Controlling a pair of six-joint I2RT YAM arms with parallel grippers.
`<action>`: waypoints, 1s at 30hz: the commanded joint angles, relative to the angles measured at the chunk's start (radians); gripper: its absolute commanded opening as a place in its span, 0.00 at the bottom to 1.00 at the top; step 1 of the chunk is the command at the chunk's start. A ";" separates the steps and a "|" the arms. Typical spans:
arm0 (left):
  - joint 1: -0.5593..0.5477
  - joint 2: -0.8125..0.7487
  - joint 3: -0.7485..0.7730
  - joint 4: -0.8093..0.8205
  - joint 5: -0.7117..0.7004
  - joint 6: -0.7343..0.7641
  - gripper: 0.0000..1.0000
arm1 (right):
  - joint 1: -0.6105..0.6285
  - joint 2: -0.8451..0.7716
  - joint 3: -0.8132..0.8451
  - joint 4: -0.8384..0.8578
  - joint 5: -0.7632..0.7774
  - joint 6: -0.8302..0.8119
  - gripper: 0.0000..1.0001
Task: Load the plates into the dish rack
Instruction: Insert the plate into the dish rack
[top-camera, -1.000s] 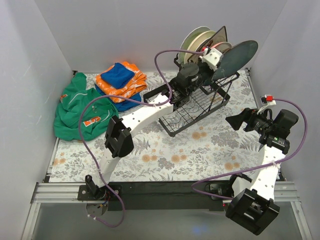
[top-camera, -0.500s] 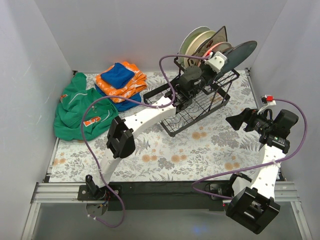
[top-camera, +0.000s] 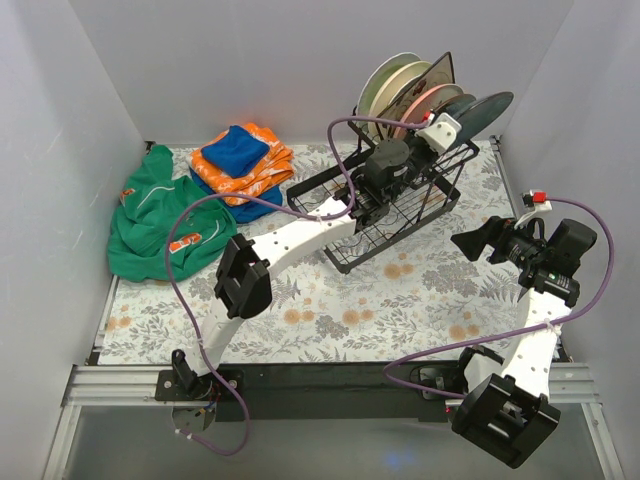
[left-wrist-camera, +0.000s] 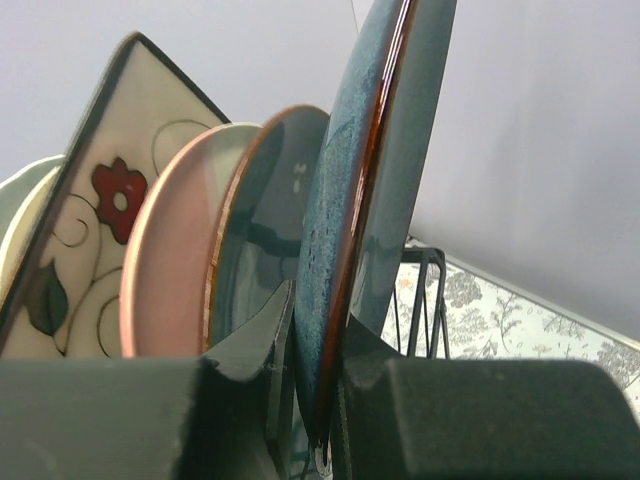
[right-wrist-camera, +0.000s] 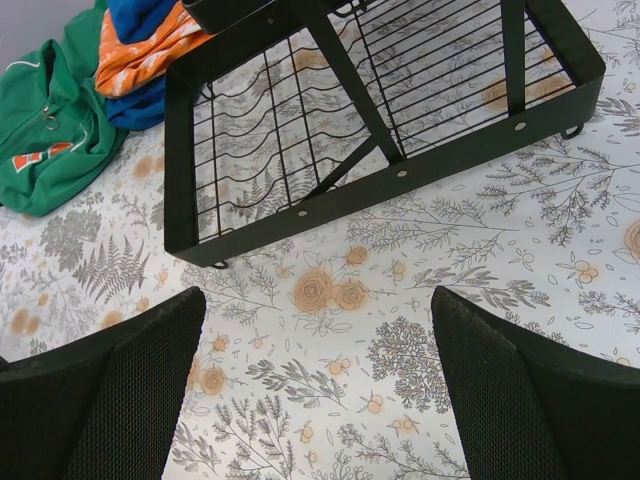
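Both arms, left (top-camera: 290, 232) and right (top-camera: 530, 350), are white tapered links between blocky black joint housings (top-camera: 240, 280), each trailing a looping purple cable (top-camera: 585, 208) (the wrist cameras (top-camera: 441, 130) are small white boxes), ending in black mesh-textured fingers (right-wrist-camera: 100, 400).

Blk wire dish rack (right-wrist-camera: 400, 172). Nearest plate (left-wrist-camera: 345, 230): speckled dk teal, orange-brown rim. Next plate (left-wrist-camera: 265, 230): dk teal too, glossy. Pink plate (left-wrist-camera: 165, 270) beside it. Square plate (left-wrist-camera: 90, 190): cream w/ red flower, dk green leaf, thin curly stems, blk border. Table cover (right-wrist-camera: 330, 400): white, grey ferns & orange blossoms. Garment (top-camera: 150, 215): green, orange-white logo. Orange cloth (top-camera: 262, 170) w/ white marks; blue cloth (top-camera: 237, 147) plain.
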 joint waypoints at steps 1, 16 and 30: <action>-0.020 -0.050 0.008 0.188 -0.025 0.041 0.00 | -0.009 0.002 -0.004 0.041 -0.021 -0.005 0.99; -0.039 -0.028 0.033 0.160 -0.102 0.068 0.00 | -0.011 -0.001 -0.006 0.040 -0.027 -0.005 0.98; -0.040 -0.025 0.027 0.129 -0.097 0.045 0.00 | -0.014 0.001 -0.007 0.040 -0.030 -0.005 0.98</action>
